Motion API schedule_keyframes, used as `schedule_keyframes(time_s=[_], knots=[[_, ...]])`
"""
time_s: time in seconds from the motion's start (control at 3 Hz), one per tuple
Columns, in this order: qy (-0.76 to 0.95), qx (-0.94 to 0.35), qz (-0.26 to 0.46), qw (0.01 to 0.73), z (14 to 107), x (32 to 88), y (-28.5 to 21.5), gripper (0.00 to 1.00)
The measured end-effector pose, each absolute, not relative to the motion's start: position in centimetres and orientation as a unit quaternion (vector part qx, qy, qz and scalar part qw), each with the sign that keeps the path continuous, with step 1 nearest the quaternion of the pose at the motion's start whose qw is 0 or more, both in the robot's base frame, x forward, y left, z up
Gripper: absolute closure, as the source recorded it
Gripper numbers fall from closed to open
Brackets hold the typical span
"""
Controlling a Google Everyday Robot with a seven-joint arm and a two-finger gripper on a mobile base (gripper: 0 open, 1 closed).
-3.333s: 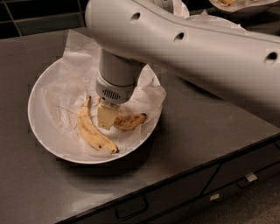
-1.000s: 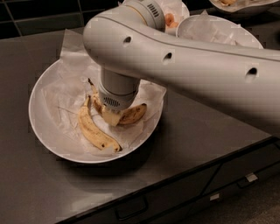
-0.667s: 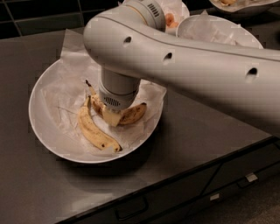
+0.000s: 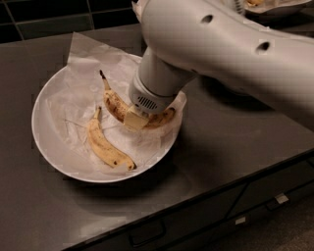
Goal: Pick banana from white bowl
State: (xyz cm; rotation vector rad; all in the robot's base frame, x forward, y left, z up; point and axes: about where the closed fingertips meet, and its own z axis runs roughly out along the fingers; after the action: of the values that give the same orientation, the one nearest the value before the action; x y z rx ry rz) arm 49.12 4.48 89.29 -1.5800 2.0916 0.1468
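The wide white bowl (image 4: 41, 142), lined with crumpled white paper, sits on the dark counter at the left. The curved, brown-spotted banana (image 4: 115, 104) lies across the bowl's right half with its dark stem pointing up and left. My gripper (image 4: 136, 119) comes down from the big white arm and is shut on the banana's middle. One pale finger pad (image 4: 134, 120) shows in front of the fruit. The banana is not yet clearly raised off the paper. Its right end is partly hidden under my wrist.
A paler, straighter banana (image 4: 106, 147) lies in the bowl's front left. Another paper-lined white dish (image 4: 274, 9) stands at the back right, behind my arm. The counter's front edge (image 4: 206, 196) runs diagonally, with drawers below.
My gripper closed on the spotted banana. The arm has shifted a little, and the banana has moved with it, its stem end now in plain view.
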Motion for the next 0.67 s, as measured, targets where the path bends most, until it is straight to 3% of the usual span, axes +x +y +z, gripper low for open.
schedule_keyframes(time_s=[0.67], knots=[[0.715,-0.597,0.165,0.326,94.0,47.8,2.9,1.00]])
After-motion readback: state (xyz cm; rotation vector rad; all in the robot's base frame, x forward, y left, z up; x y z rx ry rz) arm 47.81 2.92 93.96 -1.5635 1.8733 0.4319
